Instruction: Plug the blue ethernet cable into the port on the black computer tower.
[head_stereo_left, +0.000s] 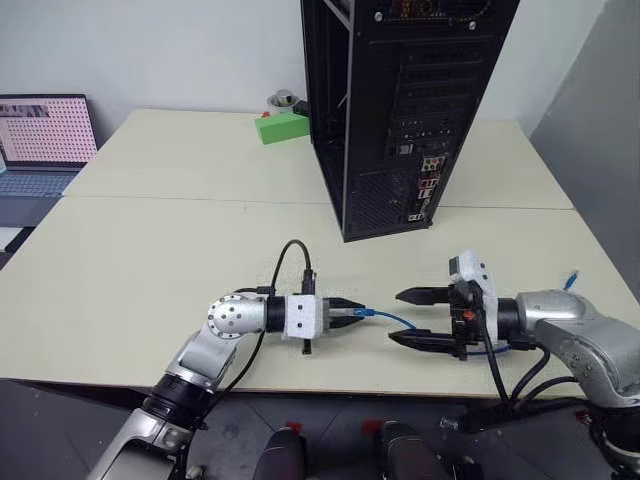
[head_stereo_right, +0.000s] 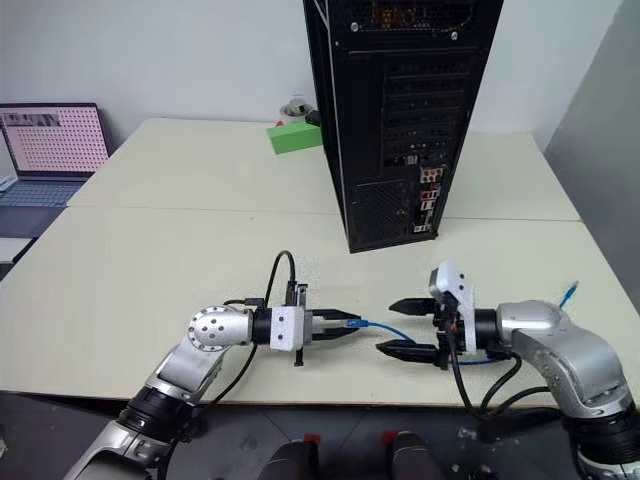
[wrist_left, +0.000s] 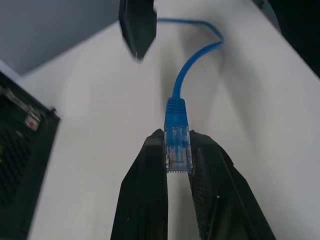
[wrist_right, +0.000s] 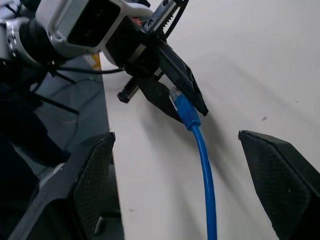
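The left gripper (head_stereo_left: 350, 313) is clamping the clear plug of the blue cable (wrist_left: 177, 142) above the near table (head_stereo_left: 130, 290) edge. Facing it, the right gripper (head_stereo_left: 418, 318) is standing with fingers spread wide, holding nothing. Farther back, the black computer tower (head_stereo_left: 400, 110) is standing upright.

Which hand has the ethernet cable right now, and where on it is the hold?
The left hand is shut on the blue ethernet cable, pinching its clear plug. The right hand is open and holds nothing; the cord runs between its fingers.
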